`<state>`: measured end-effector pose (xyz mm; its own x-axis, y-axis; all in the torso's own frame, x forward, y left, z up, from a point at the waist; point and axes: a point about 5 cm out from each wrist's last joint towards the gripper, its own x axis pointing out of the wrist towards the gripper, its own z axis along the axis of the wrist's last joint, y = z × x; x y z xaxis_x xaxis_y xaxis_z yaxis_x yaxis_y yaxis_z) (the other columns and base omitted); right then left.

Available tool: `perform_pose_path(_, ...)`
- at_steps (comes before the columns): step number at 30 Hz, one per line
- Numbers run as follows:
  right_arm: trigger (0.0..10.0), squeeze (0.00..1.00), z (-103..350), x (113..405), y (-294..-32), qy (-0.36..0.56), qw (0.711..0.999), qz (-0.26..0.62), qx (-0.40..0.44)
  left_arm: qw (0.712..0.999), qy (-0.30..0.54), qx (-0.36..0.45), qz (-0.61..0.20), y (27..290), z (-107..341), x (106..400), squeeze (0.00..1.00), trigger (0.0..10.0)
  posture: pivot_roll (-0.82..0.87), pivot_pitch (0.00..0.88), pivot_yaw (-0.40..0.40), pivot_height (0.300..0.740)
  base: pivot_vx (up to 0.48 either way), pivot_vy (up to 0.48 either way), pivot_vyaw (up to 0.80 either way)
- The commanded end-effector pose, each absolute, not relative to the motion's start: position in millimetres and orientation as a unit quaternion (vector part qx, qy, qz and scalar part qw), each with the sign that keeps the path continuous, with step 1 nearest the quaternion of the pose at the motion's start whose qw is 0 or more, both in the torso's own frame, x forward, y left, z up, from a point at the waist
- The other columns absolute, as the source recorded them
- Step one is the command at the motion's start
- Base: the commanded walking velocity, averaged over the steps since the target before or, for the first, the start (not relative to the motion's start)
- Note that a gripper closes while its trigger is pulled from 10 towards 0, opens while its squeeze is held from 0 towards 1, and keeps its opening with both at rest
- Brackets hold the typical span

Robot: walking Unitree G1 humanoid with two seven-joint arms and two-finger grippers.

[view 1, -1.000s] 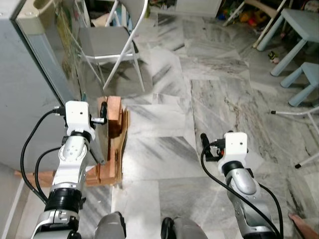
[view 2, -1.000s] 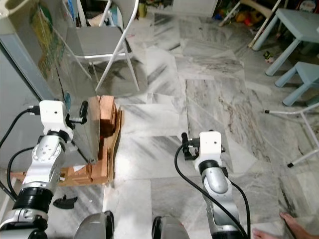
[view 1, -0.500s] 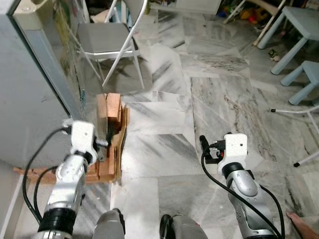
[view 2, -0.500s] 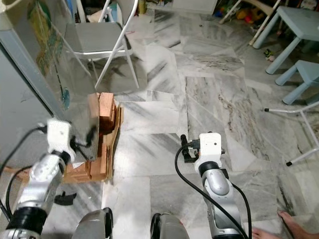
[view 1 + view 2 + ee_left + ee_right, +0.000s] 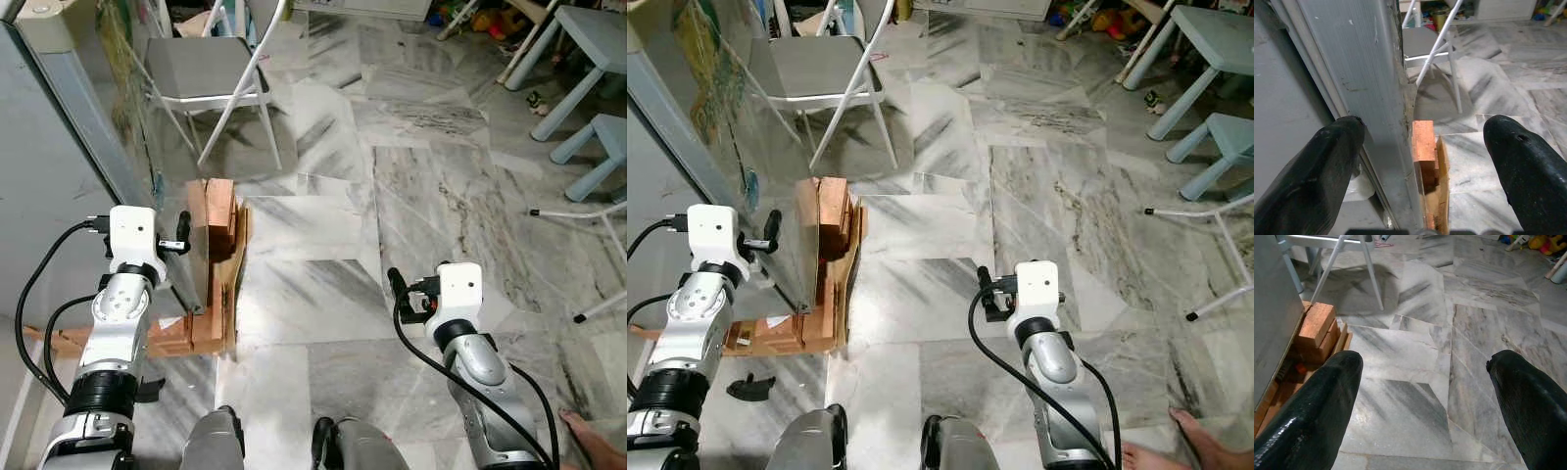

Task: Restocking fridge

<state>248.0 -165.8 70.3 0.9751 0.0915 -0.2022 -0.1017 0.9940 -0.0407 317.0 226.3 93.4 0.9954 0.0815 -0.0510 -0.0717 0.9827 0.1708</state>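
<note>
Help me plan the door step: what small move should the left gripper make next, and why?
Probably close the left gripper on the fridge door edge. Its open fingers already straddle that edge, so a grip seems needed before any pull. The right gripper hangs open over the marble floor.

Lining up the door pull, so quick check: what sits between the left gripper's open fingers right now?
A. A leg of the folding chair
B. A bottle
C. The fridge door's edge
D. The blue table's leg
C. In the left wrist view the fridge door's edge runs between the spread fingers of the left gripper.
</note>
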Motion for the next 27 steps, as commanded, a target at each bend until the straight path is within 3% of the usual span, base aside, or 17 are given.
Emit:
perform_pose_path(1, 10.0, 0.0, 74, 247, -170, 0.098, 0.994, 0.042, -0.029, 0.995, 0.016, 0.088, 0.052, 228, 100, 323, 0.0, 10.0, 0.01, 0.162, -0.112, 0.74, 0.0, 0.0, 0.0)
perform_pose_path(9, 10.0, 0.0, 75, 247, -171, 0.095, 0.994, 0.04, -0.03, 0.988, -0.005, 0.106, 0.114, 235, 115, 336, 0.0, 10.0, 0.01, 0.156, -0.109, 0.74, 0.0, 0.0, 0.0)
perform_pose_path(20, 10.0, 0.0, 73, 246, -171, 0.098, 0.994, 0.041, -0.029, 0.992, -0.072, 0.063, 0.082, 211, 153, 357, 0.0, 10.0, 0.02, 0.152, -0.108, 0.74, 0.0, 0.0, 0.0)
perform_pose_path(21, 10.0, 0.0, 72, 246, -171, 0.099, 0.994, 0.042, -0.029, 0.993, -0.082, 0.048, 0.068, 201, 161, 360, 0.0, 10.0, 0.02, 0.148, -0.11, 0.74, 0.0, 0.0, 0.0)
perform_pose_path(23, 10.0, 0.0, 71, 247, -171, 0.104, 0.993, 0.046, -0.027, 0.989, -0.131, 0.055, -0.041, 154, 190, 364, 0.0, 10.0, 0.03, 0.147, -0.115, 0.74, 0.0, 0.0, 0.0)
perform_pose_path(24, 10.0, 0.0, 69, 248, -170, 0.109, 0.992, 0.053, -0.026, 0.963, -0.165, 0.039, -0.208, 85, 213, 348, 0.0, 10.0, 0.04, 0.145, -0.119, 0.74, 0.0, 0.0, 0.0)
perform_pose_path(27, 10.0, 0.0, 66, 249, -168, 0.116, 0.991, 0.058, -0.023, 0.922, -0.18, 0.014, -0.343, 33, 224, 320, 0.0, 10.0, 0.04, 0.142, -0.116, 0.74, 0.0, 0.0, 0.0)
